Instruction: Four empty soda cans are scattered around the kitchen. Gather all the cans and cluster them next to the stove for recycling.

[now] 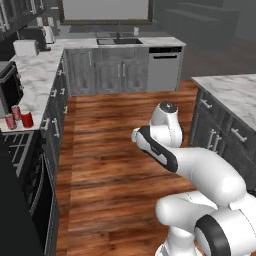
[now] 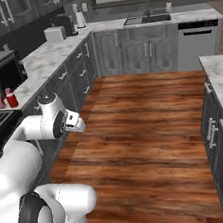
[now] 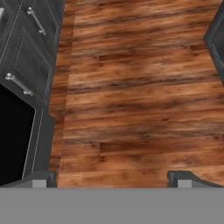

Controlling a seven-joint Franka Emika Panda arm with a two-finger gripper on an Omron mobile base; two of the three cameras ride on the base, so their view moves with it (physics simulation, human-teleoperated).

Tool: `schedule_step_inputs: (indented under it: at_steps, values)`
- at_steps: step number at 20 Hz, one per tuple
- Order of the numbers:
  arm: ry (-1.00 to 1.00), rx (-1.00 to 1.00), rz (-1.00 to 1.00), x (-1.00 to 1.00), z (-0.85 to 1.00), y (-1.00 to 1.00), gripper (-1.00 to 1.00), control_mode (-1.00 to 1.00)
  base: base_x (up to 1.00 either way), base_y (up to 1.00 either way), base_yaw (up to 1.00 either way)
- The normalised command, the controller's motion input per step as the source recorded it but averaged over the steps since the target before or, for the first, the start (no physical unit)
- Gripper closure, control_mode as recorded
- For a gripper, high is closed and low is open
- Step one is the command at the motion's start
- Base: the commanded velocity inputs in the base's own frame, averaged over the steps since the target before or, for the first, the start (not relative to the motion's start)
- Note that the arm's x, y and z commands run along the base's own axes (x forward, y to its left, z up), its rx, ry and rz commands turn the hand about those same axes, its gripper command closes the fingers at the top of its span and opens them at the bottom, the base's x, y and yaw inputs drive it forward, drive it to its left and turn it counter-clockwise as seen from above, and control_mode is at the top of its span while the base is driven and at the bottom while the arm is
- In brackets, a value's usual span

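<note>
A: Fingers (image 3: pixel 40 180) spread wide apart, nothing between them; gripper (image 3: pixel 113 181) points down at bare wood floor (image 3: pixel 140 109).

B: Cans?

A: A cluster of soda cans (image 1: pixel 18 118) stands upright on the marble counter (image 1: pixel 35 80), just beside the stove (image 1: pixel 15 145). Three red shapes from the left base camera, and the right base camera also resolves three. Small and blurry; count uncertain.

B: Which way from the fingers?

A: Off to the robot's left and higher than the fingers, well apart, across open floor. Long axes vertical.

B: Next move?

A: Likely at least one can remains elsewhere. No loose can visible on the island counter (image 1: pixel 235 92) or by the sink (image 1: pixel 119 41).
</note>
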Motion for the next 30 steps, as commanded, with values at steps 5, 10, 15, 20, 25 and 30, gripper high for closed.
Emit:
schedule_step_inputs:
  at_steps: [5,10,15,20,25,30]
  values:
    - [0.00,0.00,0.00,0.00,0.00,0.00,-1.00,1.00,-0.53,-0.02,0.00]
    - [0.00,0.00,0.00,0.00,0.00,0.00,-1.00,1.00,-0.22,-0.32,0.00]
    - [0.00,0.00,0.00,0.00,0.00,0.00,-1.00,1.00,-0.09,-0.52,0.00]
    - [0.00,0.00,0.00,0.00,0.00,0.00,-1.00,1.00,-0.24,-0.59,0.05]
    - [0.00,0.00,0.00,0.00,0.00,0.00,-1.00,1.00,-0.27,-0.56,0.01]
    - [0.00,0.00,0.00,0.00,0.00,0.00,-1.00,1.00,-0.55,-0.39,0.01]
